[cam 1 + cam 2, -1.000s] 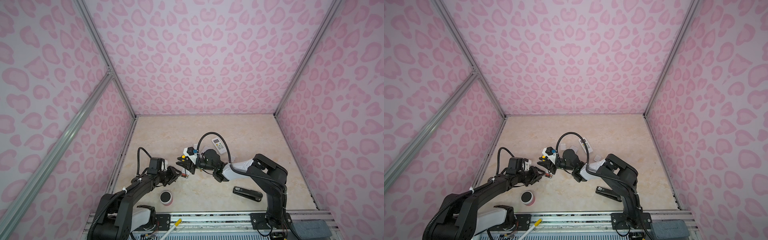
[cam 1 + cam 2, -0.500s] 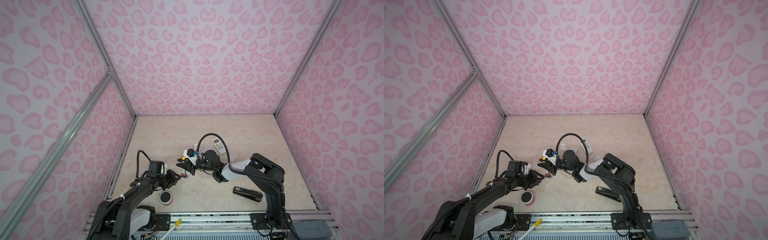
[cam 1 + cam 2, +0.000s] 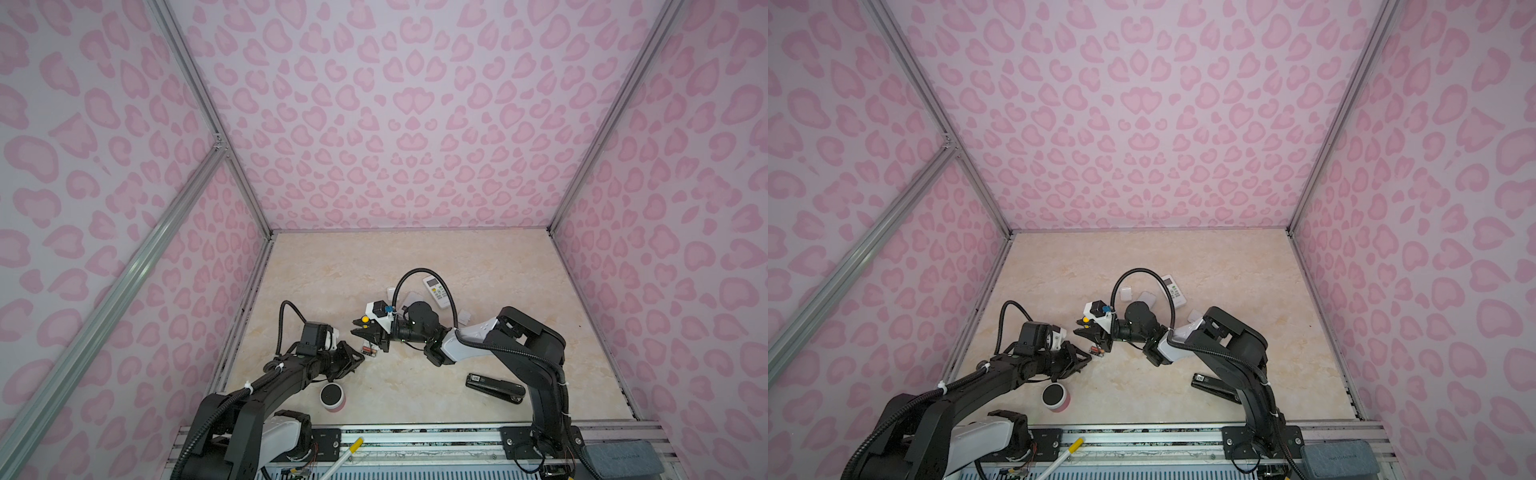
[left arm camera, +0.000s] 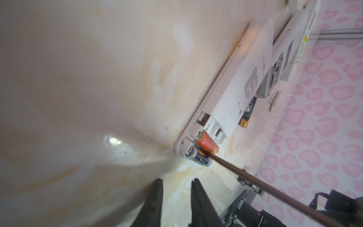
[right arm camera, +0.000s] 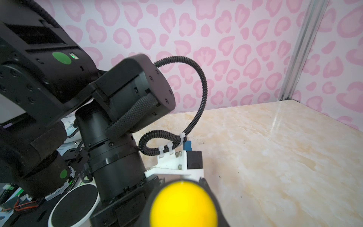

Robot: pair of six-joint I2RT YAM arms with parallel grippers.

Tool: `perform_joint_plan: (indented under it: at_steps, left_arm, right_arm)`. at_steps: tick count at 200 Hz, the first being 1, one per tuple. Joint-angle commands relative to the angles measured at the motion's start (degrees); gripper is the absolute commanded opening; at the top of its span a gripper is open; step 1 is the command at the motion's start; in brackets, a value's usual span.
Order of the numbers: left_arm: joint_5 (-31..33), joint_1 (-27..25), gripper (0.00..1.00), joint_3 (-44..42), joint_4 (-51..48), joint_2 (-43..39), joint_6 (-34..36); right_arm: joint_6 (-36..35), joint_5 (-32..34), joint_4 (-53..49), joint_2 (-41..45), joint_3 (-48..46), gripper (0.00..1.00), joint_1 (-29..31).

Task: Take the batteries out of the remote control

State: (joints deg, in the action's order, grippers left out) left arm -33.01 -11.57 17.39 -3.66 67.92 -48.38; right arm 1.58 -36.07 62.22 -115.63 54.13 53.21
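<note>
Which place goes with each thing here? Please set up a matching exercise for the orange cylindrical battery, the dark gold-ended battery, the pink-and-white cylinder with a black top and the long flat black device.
Things
1. orange cylindrical battery
2. dark gold-ended battery
3. pink-and-white cylinder with a black top
4. long flat black device

Places
A. front right of the table
B. in the white remote's open compartment
C. front left of the table
D. loose on the table, beside the white remote

Pairs: 1-B, 2-D, 3-C, 4-A
</note>
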Motion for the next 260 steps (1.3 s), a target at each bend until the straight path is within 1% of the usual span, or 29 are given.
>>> perform_joint_plan:
  at_steps: [1, 23, 38, 48, 70, 82, 119, 153, 187, 229, 260]
  left_arm:
    - [1.06, -0.01, 0.26, -0.63, 2.13, 0.15, -1.17]
    - [1.79, -0.09, 0.22, -0.78, 2.46, -0.67, -1.89]
    - [1.76, -0.10, 0.20, -0.89, 2.98, -0.77, -2.13]
    - [1.44, -0.08, 0.19, -1.01, 3.68, -0.64, -2.46]
    - [1.16, -0.47, 0.16, -1.48, 5.05, -0.33, -3.16]
    - [1.01, -0.99, 0.15, -1.65, 5.85, -0.16, -3.58]
    - [1.48, -2.19, 0.14, -1.90, 6.75, 0.02, -4.24]
    - [2.08, -2.26, 0.13, -1.32, 5.63, -0.05, -3.83]
    - [3.40, -2.23, 0.13, -1.60, 2.59, -2.48, -3.12]
    - [3.89, -2.25, 0.13, -2.98, 1.82, -1.65, -2.90]
    - [4.33, -2.28, 0.12, -3.41, 0.92, -2.82, -2.73]
  right_arm:
    - [-0.23, -0.04, -0.32, -0.75, -1.30, 0.00, 0.27]
    - [-1.06, 0.64, -1.28, -0.57, -1.62, 0.00, 0.42]
    - [0.29, 1.24, -1.66, -0.56, -1.53, 0.00, 0.45]
    - [2.42, 1.48, -0.91, -0.55, -1.39, 0.00, 0.17]
    - [10.80, 2.62, 4.71, -1.68, -1.86, 0.00, -1.18]
    - [14.11, 3.08, 6.86, -2.30, -2.25, 0.00, -1.90]
    - [17.54, 4.54, 6.79, -1.83, -2.34, 0.00, -2.77]
    - [17.58, 5.18, 5.60, -0.93, -2.45, 0.00, -3.20]
    - [17.46, 4.88, 5.73, -0.45, -2.33, 0.00, -3.08]
    - [16.30, 6.32, 4.48, -1.17, -0.71, 0.00, -2.79]
    - [16.06, 5.36, 3.49, -1.44, 0.74, 0.00, -2.63]
